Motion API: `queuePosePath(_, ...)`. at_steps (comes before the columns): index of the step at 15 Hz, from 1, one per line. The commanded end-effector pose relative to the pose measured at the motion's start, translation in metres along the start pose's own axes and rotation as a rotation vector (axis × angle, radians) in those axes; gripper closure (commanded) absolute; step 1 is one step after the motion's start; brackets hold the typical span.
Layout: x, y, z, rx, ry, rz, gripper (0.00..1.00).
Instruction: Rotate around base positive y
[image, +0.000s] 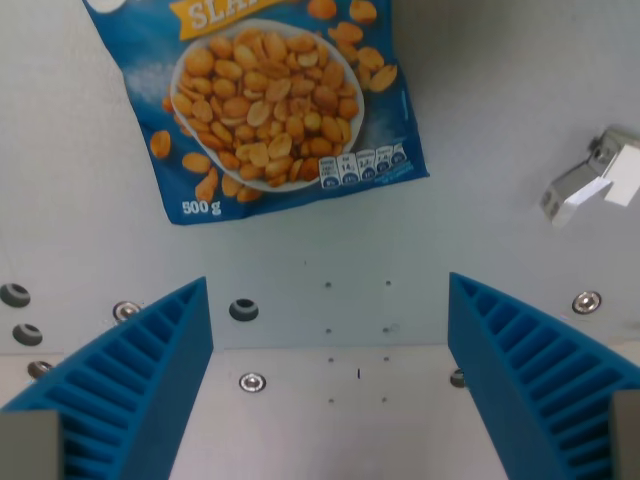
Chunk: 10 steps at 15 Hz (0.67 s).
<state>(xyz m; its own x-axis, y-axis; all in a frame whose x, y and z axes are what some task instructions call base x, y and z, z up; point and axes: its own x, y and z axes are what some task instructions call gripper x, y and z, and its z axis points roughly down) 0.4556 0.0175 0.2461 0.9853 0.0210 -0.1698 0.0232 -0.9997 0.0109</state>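
A bag of peanuts (275, 100) is laid flat on the table (500, 120), in the upper left part of the wrist view. A small clip (592, 180) is seen well apart from it, at the wrist view's right edge. Nearer the camera, the gripper (330, 345) is held over a bare stretch of table, its fingers (130, 385) set wide apart, below the bag and not touching it.

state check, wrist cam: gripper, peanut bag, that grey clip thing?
gripper: open, jaws wide apart, nothing between them
peanut bag: lying flat, printed face up, tilted, top cut off by the frame, seal not in view
grey clip: lying on the table, apart from the bag
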Motion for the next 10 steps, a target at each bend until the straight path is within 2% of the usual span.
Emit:
queuePosePath(1,0.0068,-0.0001,-0.0066,0.011,-0.238,-0.004,0.0)
queuePosePath(10,0.0068,-0.0001,-0.0066,0.013,-0.358,-0.007,0.0)
